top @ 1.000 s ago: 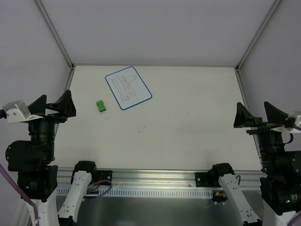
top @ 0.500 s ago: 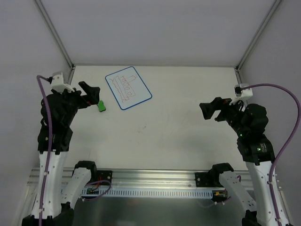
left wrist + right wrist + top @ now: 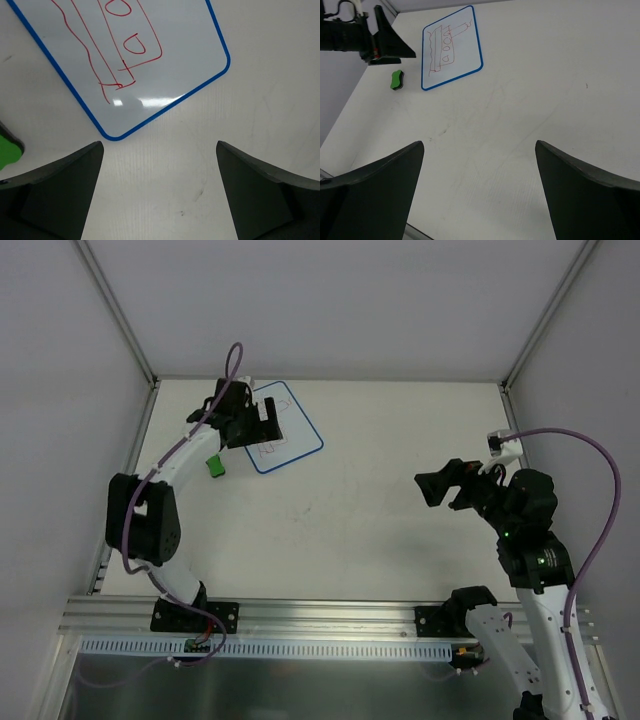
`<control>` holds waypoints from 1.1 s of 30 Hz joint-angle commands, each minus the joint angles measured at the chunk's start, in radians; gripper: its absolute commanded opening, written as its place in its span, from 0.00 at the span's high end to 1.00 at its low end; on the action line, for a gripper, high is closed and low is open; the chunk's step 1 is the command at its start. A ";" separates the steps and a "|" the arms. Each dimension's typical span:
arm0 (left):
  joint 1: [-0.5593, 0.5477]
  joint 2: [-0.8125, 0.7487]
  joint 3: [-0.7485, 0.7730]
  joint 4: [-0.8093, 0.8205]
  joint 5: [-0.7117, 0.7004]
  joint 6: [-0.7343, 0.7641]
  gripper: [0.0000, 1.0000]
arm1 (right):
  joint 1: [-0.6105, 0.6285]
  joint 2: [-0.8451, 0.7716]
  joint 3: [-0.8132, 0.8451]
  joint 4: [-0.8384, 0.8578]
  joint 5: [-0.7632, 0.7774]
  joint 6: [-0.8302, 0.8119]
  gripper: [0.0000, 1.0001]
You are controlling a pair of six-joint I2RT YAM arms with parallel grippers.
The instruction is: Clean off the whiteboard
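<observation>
The whiteboard (image 3: pixel 292 440) lies flat at the back left of the table, white with a blue border and a red drawing. It also shows in the left wrist view (image 3: pixel 150 45) and the right wrist view (image 3: pixel 452 47). The small green eraser (image 3: pixel 213 466) lies on the table just left of the board, apart from it, and shows at the edge of the left wrist view (image 3: pixel 7 152). My left gripper (image 3: pixel 260 425) is open and empty above the board's left part; its fingertips frame bare table beside a board corner (image 3: pixel 159 147). My right gripper (image 3: pixel 440 492) is open and empty above the table's right half.
White walls with metal frame posts (image 3: pixel 118 310) enclose the table on three sides. An aluminium rail (image 3: pixel 320 615) runs along the near edge by the arm bases. The left arm reaches along the left wall. The eraser also shows in the right wrist view (image 3: pixel 396 80).
My left arm has stretched forward from the near left, past the eraser, to over the whiteboard. My right gripper has shifted slightly left and stayed open.
</observation>
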State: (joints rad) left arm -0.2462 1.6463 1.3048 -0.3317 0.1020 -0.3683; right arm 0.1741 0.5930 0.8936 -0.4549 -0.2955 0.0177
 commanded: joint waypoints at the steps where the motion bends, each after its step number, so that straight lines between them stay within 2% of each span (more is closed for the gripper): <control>1: -0.030 0.129 0.109 0.011 0.019 -0.001 0.03 | 0.002 -0.009 -0.015 0.032 -0.074 0.036 0.01; 7: -0.061 0.321 0.209 0.013 -0.012 0.008 0.08 | 0.002 -0.024 -0.045 0.024 -0.105 0.034 0.01; 14: -0.094 0.400 0.211 0.014 -0.013 0.000 0.23 | 0.001 -0.030 -0.068 0.021 -0.097 0.047 0.01; 22: -0.169 0.391 0.082 0.016 -0.005 -0.044 0.44 | 0.002 -0.039 -0.078 0.019 -0.082 0.050 0.01; 25: -0.199 0.370 0.008 0.017 0.043 -0.090 0.52 | 0.001 -0.048 -0.082 0.019 -0.079 0.045 0.01; 29: -0.301 0.336 -0.111 0.020 0.074 -0.136 0.55 | 0.002 -0.067 -0.096 0.021 -0.064 0.042 0.01; 33: -0.454 0.284 -0.176 0.020 0.102 -0.179 0.57 | 0.001 -0.074 -0.104 0.021 -0.057 0.037 0.01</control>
State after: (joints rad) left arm -0.5735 1.9202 1.2240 -0.1749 0.1055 -0.4740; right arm 0.1741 0.5308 0.7933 -0.4603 -0.3634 0.0521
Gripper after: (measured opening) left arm 0.431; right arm 0.991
